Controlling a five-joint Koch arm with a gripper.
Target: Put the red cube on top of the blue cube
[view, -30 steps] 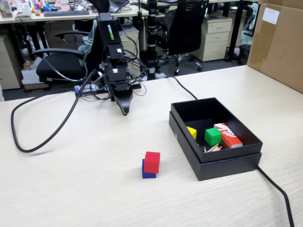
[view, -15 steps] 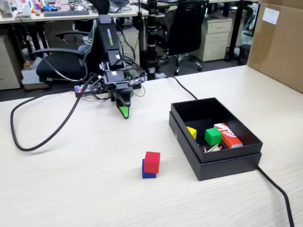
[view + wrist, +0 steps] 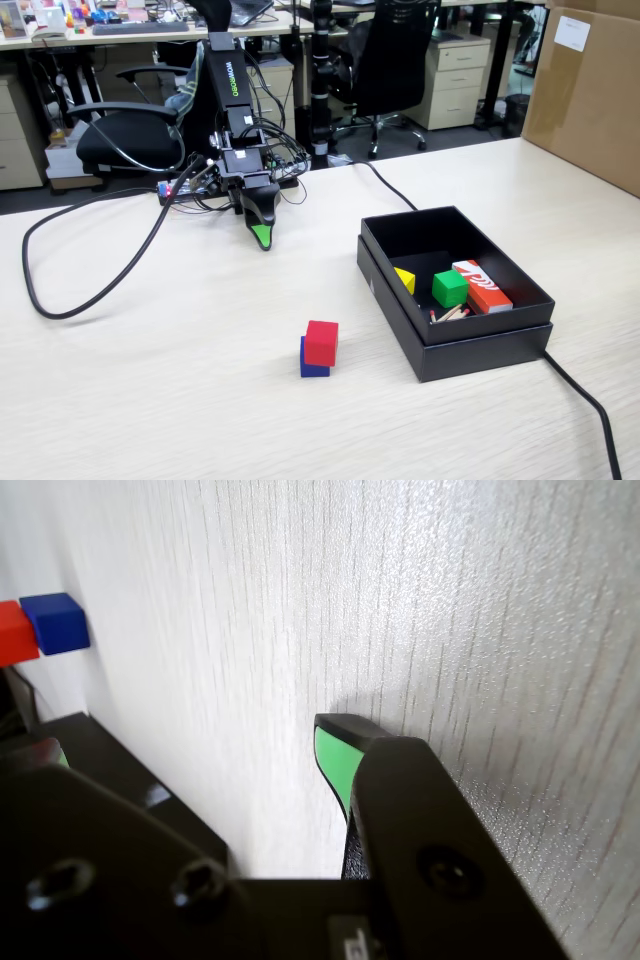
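Note:
The red cube sits on top of the blue cube on the pale table, left of the black box in the fixed view. The red one is set a little to the right and front of the blue one. In the wrist view the red cube and blue cube show small at the far left edge, touching. My gripper is far behind them near the arm's base, its tip down at the table. In the wrist view my gripper shows one green-padded fingertip with nothing against it; the other tip is hidden.
A black open box on the right holds a green cube, a yellow piece and an orange-red box with white lettering. A thick black cable loops on the left. Another cable runs off front right. A cardboard box stands at the far right.
A second ago my gripper hung slightly higher with its dark side showing. It has since dipped and turned so the green tip shows. The cubes have not moved.

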